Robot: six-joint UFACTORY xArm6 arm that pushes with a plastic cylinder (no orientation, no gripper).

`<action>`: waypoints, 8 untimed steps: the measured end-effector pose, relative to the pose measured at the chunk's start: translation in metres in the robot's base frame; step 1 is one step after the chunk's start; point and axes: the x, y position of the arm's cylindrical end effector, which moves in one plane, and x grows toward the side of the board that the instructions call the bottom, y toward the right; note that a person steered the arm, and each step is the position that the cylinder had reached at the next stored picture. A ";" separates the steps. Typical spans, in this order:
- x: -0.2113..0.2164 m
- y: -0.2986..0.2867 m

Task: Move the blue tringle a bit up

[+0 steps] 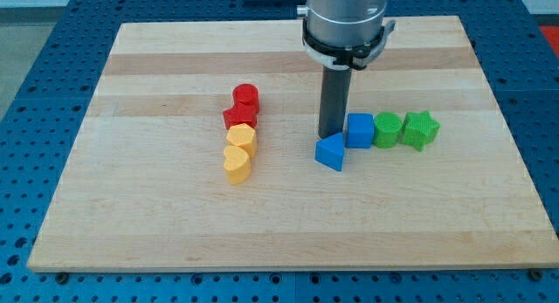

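Note:
The blue triangle (331,152) lies on the wooden board (157,233) right of centre, its upper right corner touching the blue cube (360,130). My tip (330,134) is at the end of the dark rod, just above the blue triangle and immediately left of the blue cube. The tip sits at the triangle's top edge, touching or nearly touching it.
Right of the blue cube stand a green block (388,129) and a green star (419,130) in a row. At the view's left of centre a column holds a red block (246,97), a red star (239,118), a yellow block (242,138) and a yellow heart (237,164).

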 end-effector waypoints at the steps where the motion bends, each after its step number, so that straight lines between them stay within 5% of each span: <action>1: 0.000 -0.016; 8: 0.031 -0.054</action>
